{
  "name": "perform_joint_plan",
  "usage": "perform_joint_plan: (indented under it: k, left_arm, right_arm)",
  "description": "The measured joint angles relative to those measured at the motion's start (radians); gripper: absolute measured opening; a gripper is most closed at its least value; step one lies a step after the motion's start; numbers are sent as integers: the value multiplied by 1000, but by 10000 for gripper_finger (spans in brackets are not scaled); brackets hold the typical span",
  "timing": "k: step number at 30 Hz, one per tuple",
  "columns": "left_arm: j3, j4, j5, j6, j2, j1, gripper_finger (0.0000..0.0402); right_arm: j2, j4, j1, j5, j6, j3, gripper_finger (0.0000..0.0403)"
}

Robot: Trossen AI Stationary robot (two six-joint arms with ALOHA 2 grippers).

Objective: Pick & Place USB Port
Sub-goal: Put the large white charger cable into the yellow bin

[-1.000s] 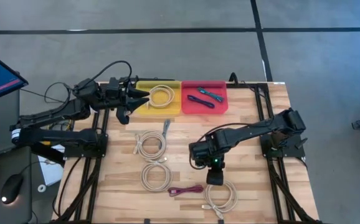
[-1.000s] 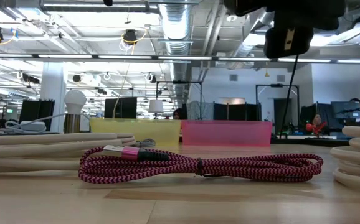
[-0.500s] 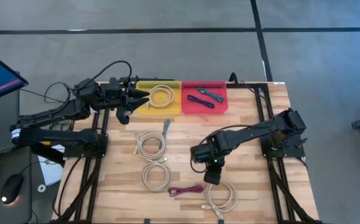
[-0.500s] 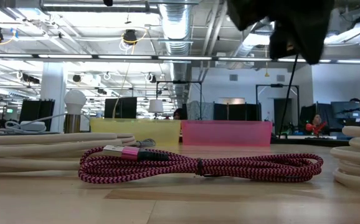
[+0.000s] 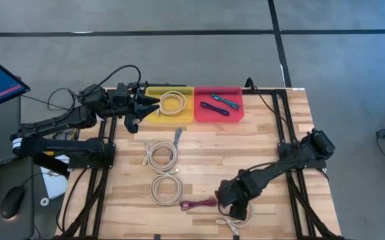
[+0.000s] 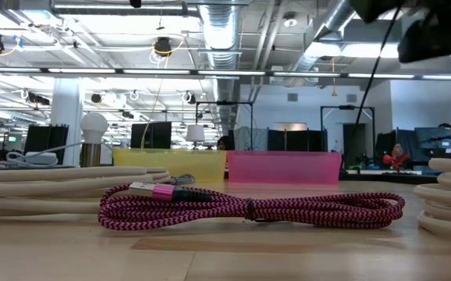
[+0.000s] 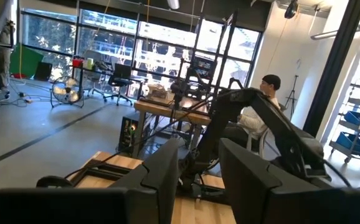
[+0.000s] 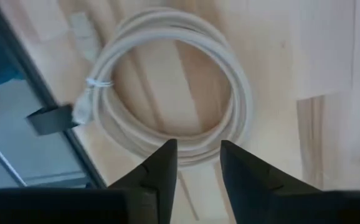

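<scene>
The right gripper [image 5: 231,199] hangs over the white coiled USB cable [image 5: 236,212] at the lower right of the table [image 5: 272,133], its fingers [image 8: 158,171] parted by a narrow gap and holding nothing; the wrist camera looks straight down on the coil's loop [image 8: 167,81]. This reads as the approach to a pick, the grasp not yet made. The next move calls for lowering so the two fingers straddle one strand of the coil, then closing.

Just beside it, toward lower centre, lies the pink braided cable [image 5: 199,204], close enough to snag. Two more white coils [image 5: 160,155] sit at centre-left.

At the top of the table stand a yellow bin [image 5: 170,105] holding a white coil and a pink bin [image 5: 218,103] holding dark cables; the yellow one looks the likely destination. The left gripper [image 5: 154,102] waits at the yellow bin's left edge, fingers [image 7: 161,177] slightly apart and empty, partly across that drop zone. A seated person [image 7: 258,115] shows beyond the table.
</scene>
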Motion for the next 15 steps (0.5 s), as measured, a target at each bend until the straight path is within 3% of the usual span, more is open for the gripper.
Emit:
perform_joint_plan:
  k: [7, 15]
  left_arm:
    - [0, 0, 0, 0, 0, 0, 117]
    - [0, 0, 0, 0, 0, 0, 117]
  right_arm:
    - [0, 18, 35, 43, 93, -91, 154]
    - [0, 217, 50, 38, 149, -203, 178]
